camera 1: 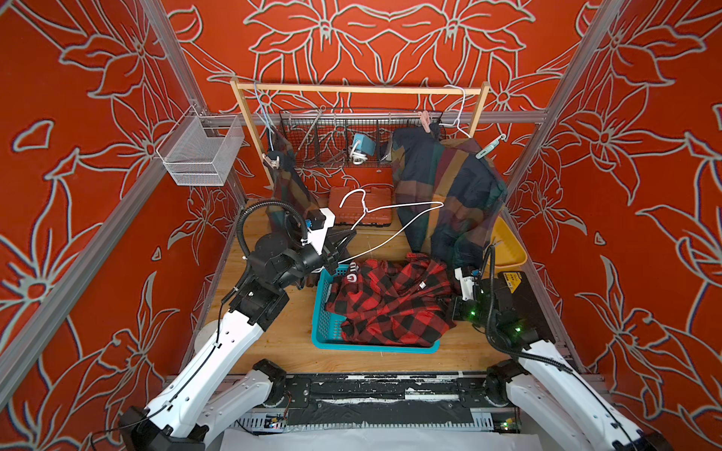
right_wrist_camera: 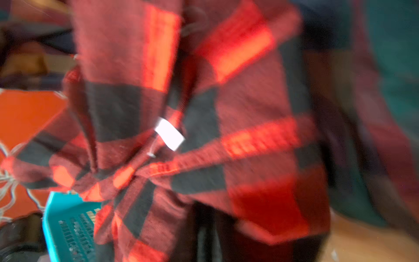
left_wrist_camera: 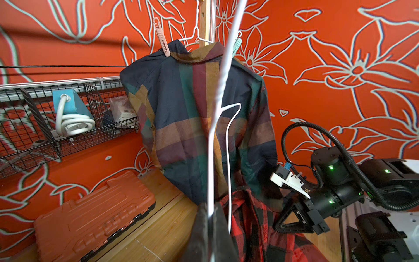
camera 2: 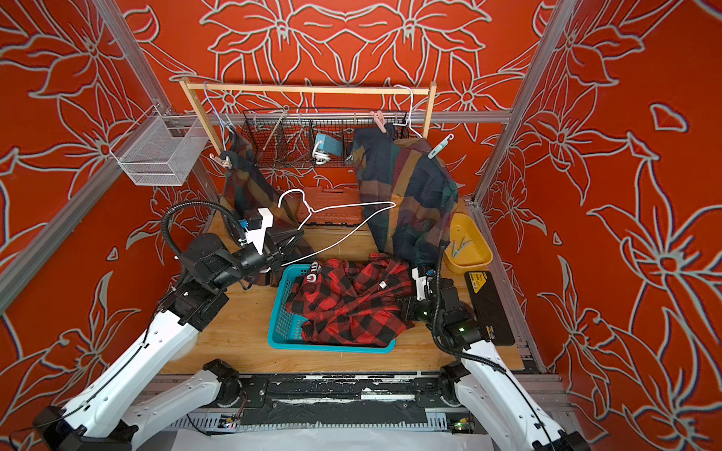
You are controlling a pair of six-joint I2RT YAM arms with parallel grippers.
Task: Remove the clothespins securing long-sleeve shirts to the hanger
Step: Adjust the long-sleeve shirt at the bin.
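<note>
Left gripper [left_wrist_camera: 210, 211], fingers closed on a bare white wire hanger [camera 1: 390, 209]. Right gripper [left_wrist_camera: 281, 223], closed at the edge of the red-and-black shirt [camera 1: 390, 304], which lies in the teal basket [camera 1: 319, 312]. A pink clothespin [camera 1: 425, 120] and a mint clothespin [camera 1: 488, 147] clip the hanging dark plaid shirt [camera 1: 445, 187].

This is a robot test cell dressed as a laundry corner. A wooden clothes rail [camera 1: 359, 90] with plaid shirts [camera 1: 445, 183] hanging from it stands at the back of a plank tabletop [camera 1: 289, 339]. Aluminium frame posts [camera 1: 168, 50] and walls of printed red floral sheet [camera 1: 390, 35] box the rail in. Just below the rail hangs a black wire shelf [camera 1: 332, 136], and beside the rail's left post a silver mesh basket [camera 1: 199, 152]. In front of the rail, two white robot arms [camera 1: 230, 343] rise from a black base bar [camera 1: 383, 390].
</note>
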